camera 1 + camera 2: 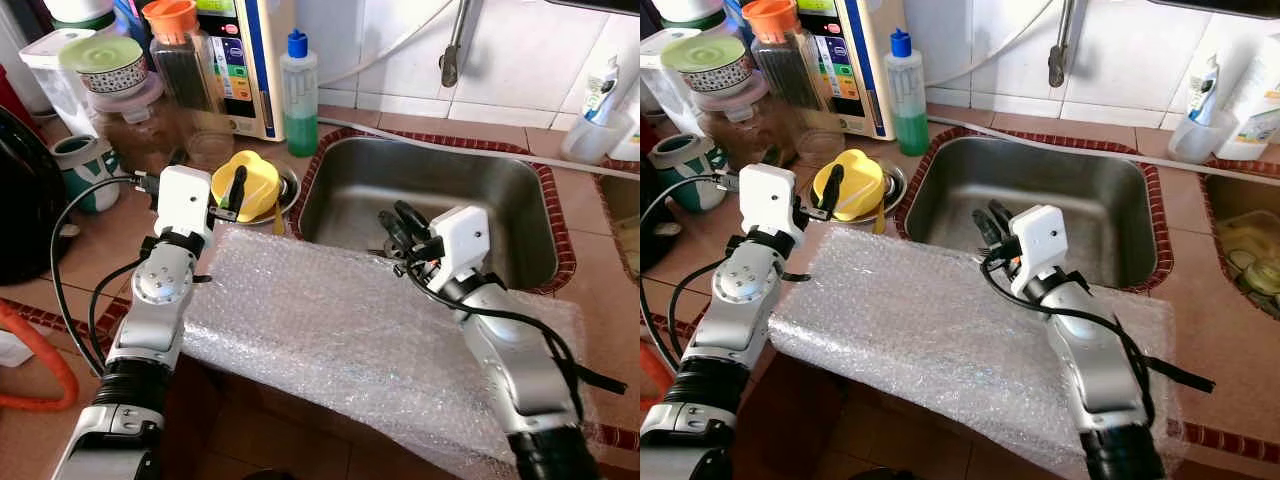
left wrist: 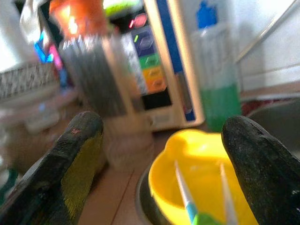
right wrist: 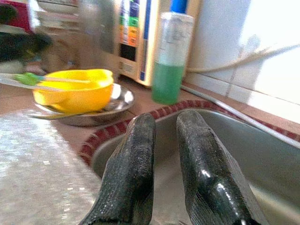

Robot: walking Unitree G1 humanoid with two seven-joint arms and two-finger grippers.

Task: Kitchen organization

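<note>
Yellow plastic bowl (image 1: 246, 184) is sitting in a round steel dish (image 3: 101, 108) beside the stainless sink (image 1: 520, 200), just ahead of the left gripper (image 1: 232, 196), whose fingers are spreading wide and holding nothing. Right gripper (image 1: 396, 226) is hovering over the sink's near edge, fingers nearly closed, empty. No label is readable.

- Head pair: looks down from above at the bench (image 1: 120, 240) and sink (image 1: 430, 200).
- Wrist cameras: low, close, both sharing the yellow bowl (image 3: 75, 89) and green bottle (image 2: 220, 89).
</note>
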